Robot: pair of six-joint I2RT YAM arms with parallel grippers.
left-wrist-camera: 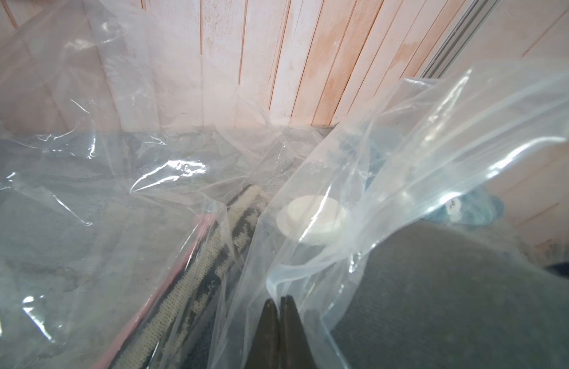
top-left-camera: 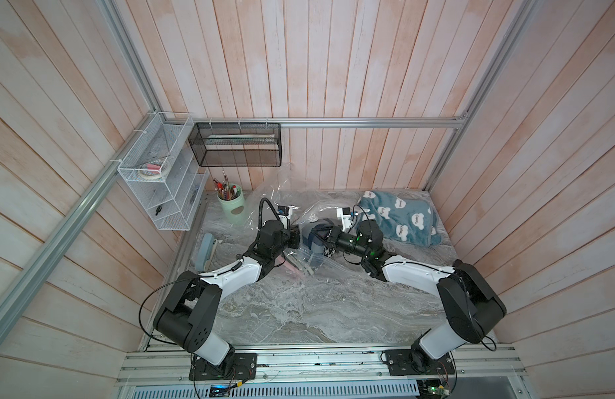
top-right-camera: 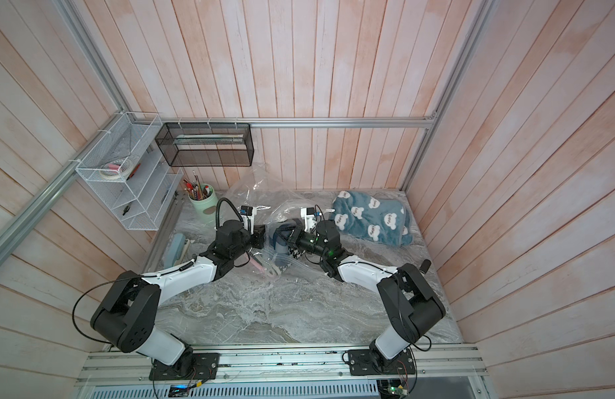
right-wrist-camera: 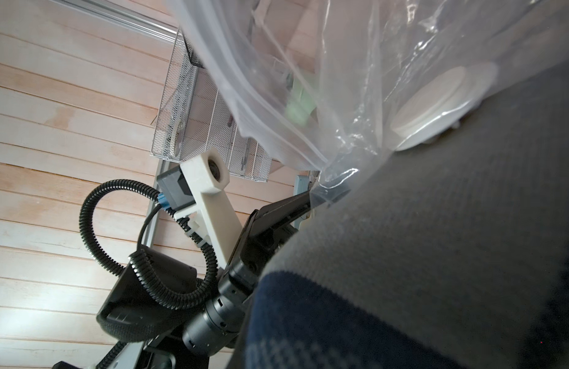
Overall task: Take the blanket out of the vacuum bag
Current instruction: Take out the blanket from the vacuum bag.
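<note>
Grey marble-look worktop point(top-left-camera: 299, 311), seen from above: crumpled clear vacuum bag point(top-left-camera: 264, 197) spread across centre & rear; teal bear-print blanket point(top-left-camera: 402, 216) heaped in far right corner, outside the bag; green pen cup point(top-left-camera: 231, 209) far left; grey-blue stapler point(top-left-camera: 204, 250) along left edge.

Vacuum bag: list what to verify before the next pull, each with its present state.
1. Left gripper shut on an edge of the large transparent crinkly plastic vacuum bag: ok.
2. Right gripper shut on the grey and navy knit fabric: ok, though it hides the fingertips.
3. That fabric free of the bag: not ok; plastic carrying the round white valve lies against it.
4. Teal fleece blanket with white bears lies outside the bag: ok.
5. Mint green pen cup untouched by plastic: cannot tell.
</note>
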